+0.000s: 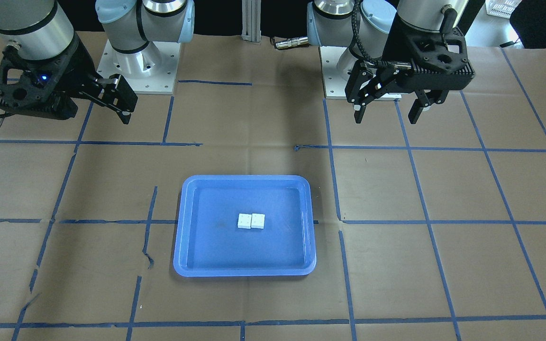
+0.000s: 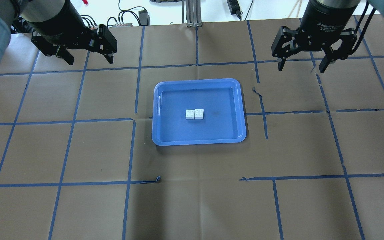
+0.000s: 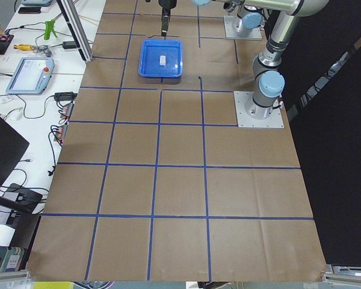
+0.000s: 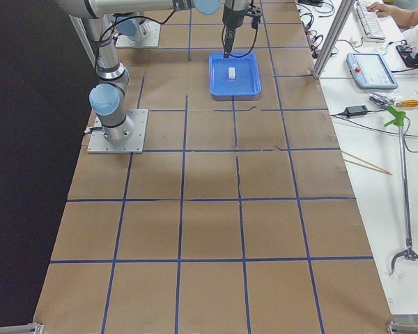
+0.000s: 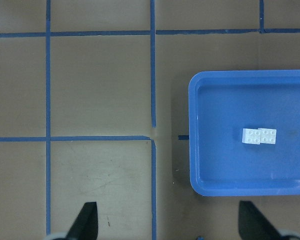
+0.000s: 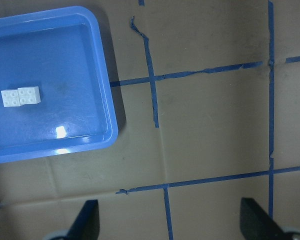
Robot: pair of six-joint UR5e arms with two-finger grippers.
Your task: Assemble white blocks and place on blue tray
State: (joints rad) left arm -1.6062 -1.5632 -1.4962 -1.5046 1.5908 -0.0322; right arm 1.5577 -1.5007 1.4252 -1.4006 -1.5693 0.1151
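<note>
The two white blocks lie side by side, touching, studs up, in the middle of the blue tray. They also show in the front view, the left wrist view and the right wrist view. I cannot tell whether they are locked together. My left gripper hangs open and empty above the table, behind and to the left of the tray. My right gripper hangs open and empty behind and to the right of the tray. Neither touches the tray or the blocks.
Brown paper with a grid of blue tape lines covers the table. The two arm bases stand on the robot's side. Side benches with cables, a teach pendant and tools flank the table's far edge.
</note>
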